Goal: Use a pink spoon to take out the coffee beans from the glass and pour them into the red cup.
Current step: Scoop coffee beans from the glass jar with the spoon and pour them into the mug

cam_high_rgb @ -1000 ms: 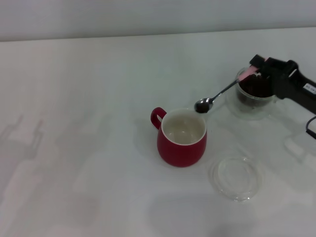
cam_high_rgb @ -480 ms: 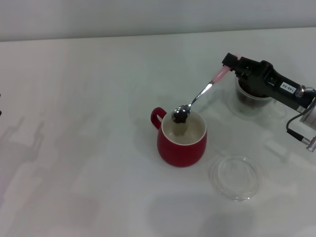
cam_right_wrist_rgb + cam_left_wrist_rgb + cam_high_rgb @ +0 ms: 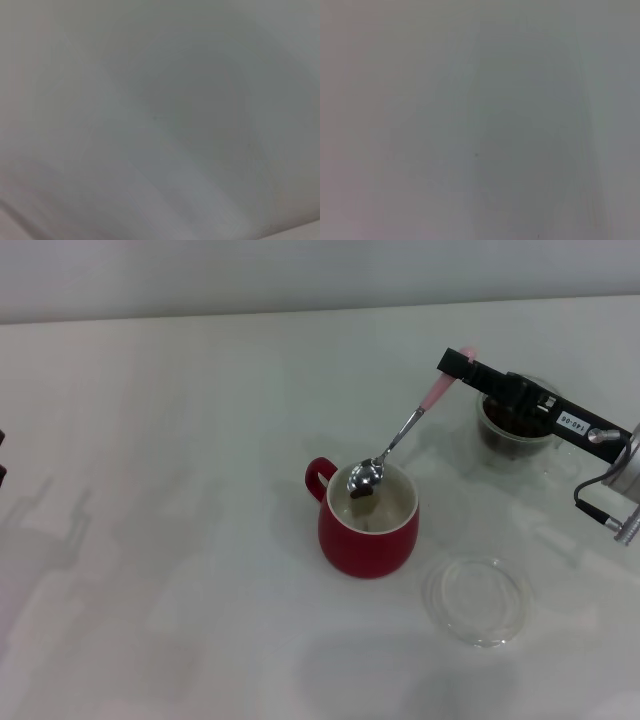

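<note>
Red cup (image 3: pixel 368 530): rounded glossy ceramic, white inside, loop handle at 10 o'clock, standing mid-worktop (image 3: pixel 180 490), a smooth pale matte surface with wide bare room toward 9 o'clock. Pink spoon (image 3: pixel 395 440): pale pink handle clenched by the right gripper (image 3: pixel 462 365) fingers, shiny metal bowl tilted over the cup's mouth, dark beans (image 3: pixel 362 493) at its lip. Glass (image 3: pixel 512 430): clear, thick-walled, bean-filled, at 2 o'clock from the cup beneath the right arm; flat clear dish (image 3: pixel 477 600) at 5 o'clock; left gripper out of view.

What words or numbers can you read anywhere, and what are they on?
One small white label with dark characters sits on the black right arm tool holding the pink-handled metal spoon: too small to read.
The dark red ceramic cup, the clear glass of coffee beans and the flat clear glass dish carry no text.
</note>
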`<act>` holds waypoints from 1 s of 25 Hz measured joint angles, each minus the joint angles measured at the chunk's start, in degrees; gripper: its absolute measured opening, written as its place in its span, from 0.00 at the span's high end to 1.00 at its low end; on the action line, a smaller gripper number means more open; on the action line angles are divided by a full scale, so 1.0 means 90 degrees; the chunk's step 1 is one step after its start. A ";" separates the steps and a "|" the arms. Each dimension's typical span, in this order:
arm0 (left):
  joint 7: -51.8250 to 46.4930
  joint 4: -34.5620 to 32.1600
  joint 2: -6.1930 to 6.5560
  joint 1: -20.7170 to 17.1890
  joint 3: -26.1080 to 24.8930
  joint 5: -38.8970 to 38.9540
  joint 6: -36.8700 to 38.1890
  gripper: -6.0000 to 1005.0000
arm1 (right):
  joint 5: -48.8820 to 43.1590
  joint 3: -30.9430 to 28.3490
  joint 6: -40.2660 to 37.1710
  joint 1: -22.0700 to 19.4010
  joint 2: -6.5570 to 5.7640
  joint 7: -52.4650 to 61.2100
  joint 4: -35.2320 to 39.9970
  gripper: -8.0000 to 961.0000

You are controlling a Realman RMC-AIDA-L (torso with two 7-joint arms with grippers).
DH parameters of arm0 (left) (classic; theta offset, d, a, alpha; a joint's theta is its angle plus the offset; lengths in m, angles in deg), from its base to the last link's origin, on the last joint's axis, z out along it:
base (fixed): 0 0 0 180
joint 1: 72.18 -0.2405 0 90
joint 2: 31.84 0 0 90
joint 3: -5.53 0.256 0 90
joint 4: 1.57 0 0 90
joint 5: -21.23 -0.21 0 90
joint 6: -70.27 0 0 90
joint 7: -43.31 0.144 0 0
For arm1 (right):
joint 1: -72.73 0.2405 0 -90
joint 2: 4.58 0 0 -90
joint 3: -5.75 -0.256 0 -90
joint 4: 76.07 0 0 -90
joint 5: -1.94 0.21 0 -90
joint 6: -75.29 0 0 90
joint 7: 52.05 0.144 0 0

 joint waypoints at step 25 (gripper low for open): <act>0.0000 -0.0010 0.0001 -0.0007 0.0000 0.0010 0.0016 0.52 | 0.0560 0.0169 0.0848 -0.0342 -0.0086 -0.0289 0.0154 0.84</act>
